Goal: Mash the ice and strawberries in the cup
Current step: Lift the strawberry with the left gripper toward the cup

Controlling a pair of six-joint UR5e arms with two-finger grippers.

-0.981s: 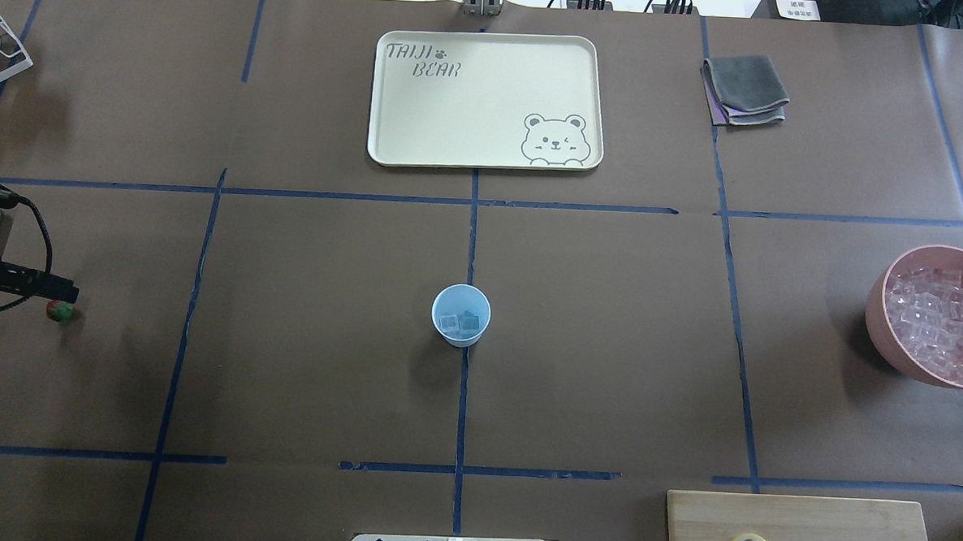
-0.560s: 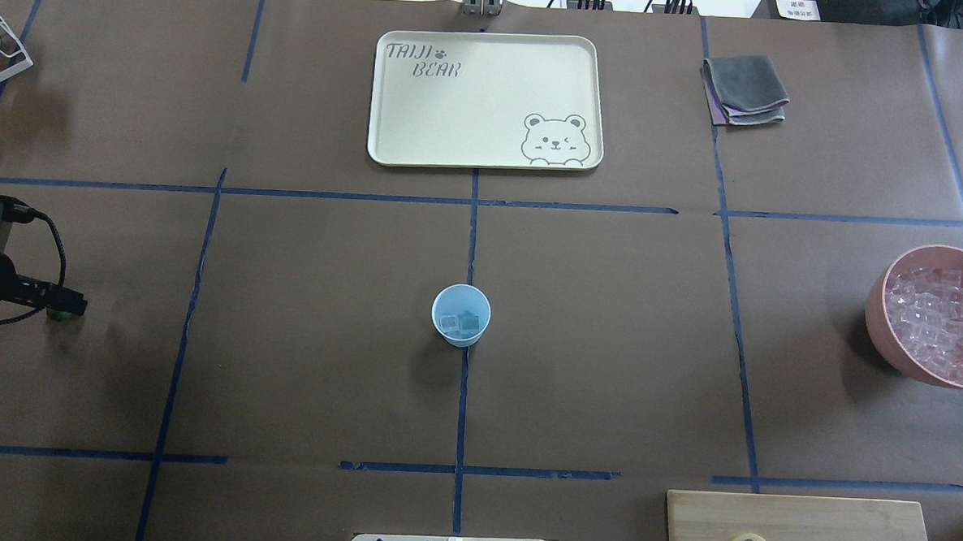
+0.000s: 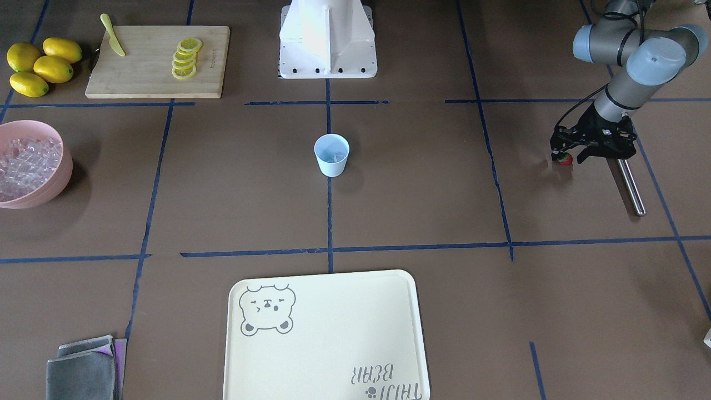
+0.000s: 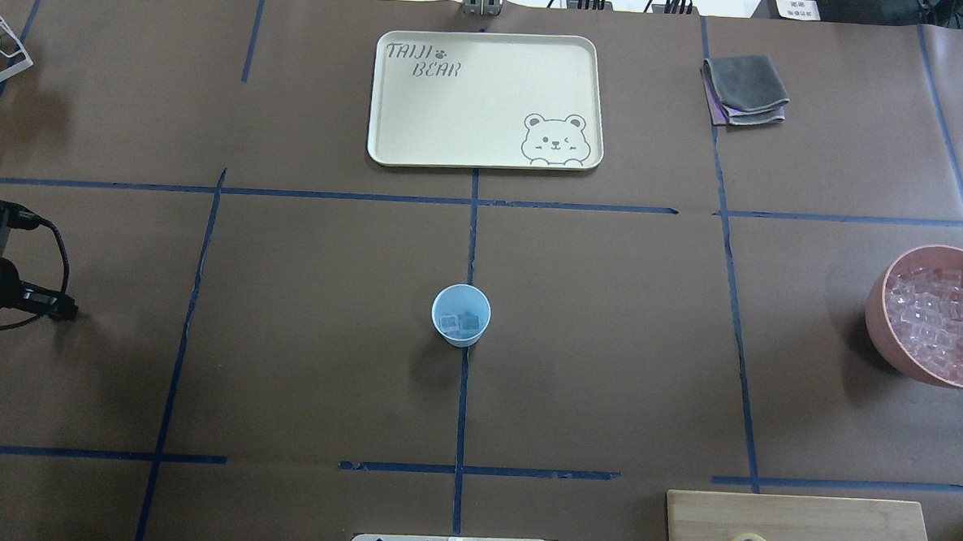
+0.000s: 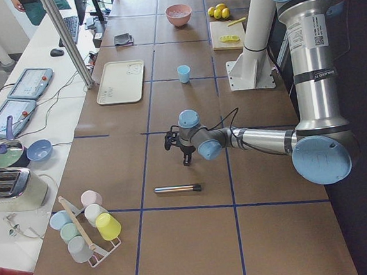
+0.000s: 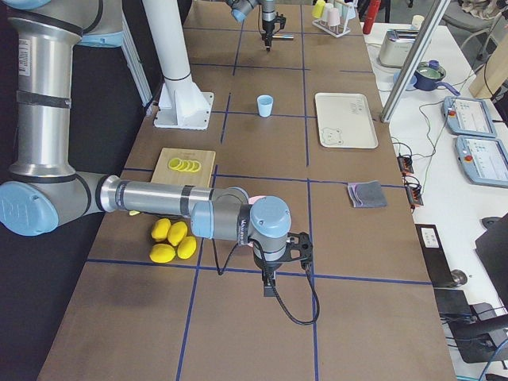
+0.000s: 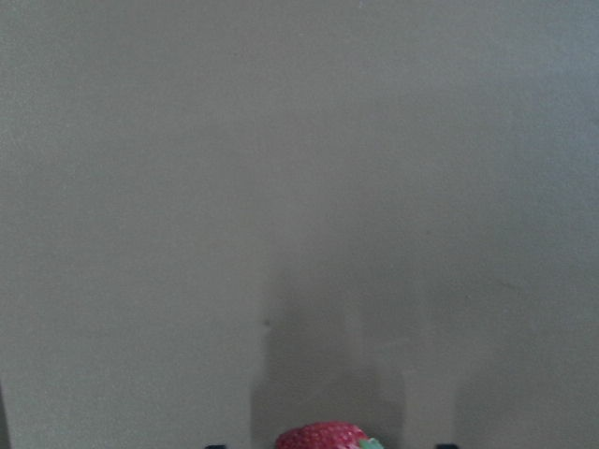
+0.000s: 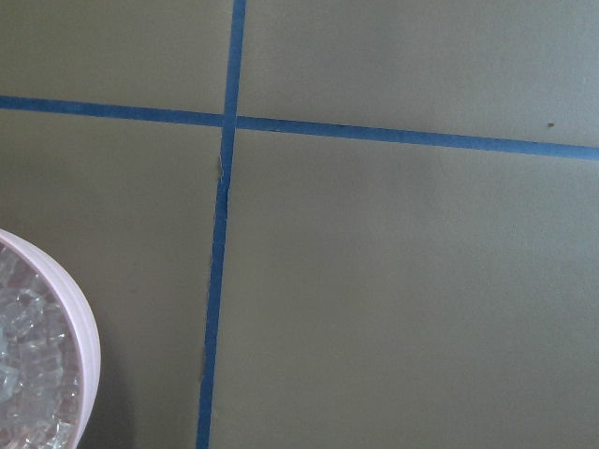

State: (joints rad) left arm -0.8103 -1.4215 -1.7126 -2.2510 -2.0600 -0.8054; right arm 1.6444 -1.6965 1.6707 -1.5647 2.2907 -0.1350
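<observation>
The pale-blue cup (image 4: 461, 314) stands upright at the table's middle with two ice cubes (image 4: 458, 323) in it; it also shows in the front-facing view (image 3: 331, 155). The small red strawberry (image 3: 565, 160) lies on the table at the robot's far left. My left gripper (image 3: 566, 158) is low over it, open, with the strawberry (image 7: 323, 436) between the fingers. In the overhead view the left gripper (image 4: 61, 311) hides the strawberry. My right gripper (image 6: 270, 287) shows only in the right side view; it is open.
A pink bowl (image 4: 882, 320) full of ice cubes sits at the robot's right. A metal rod (image 3: 630, 186) lies just beside the left gripper. A cream tray (image 4: 486, 100), a grey cloth (image 4: 745, 88) and a cutting board (image 4: 795, 532) with lemon slices lie around.
My left gripper has moved over the strawberry, which showed beside it in the overhead view and is now covered by it. The cup has not moved.
</observation>
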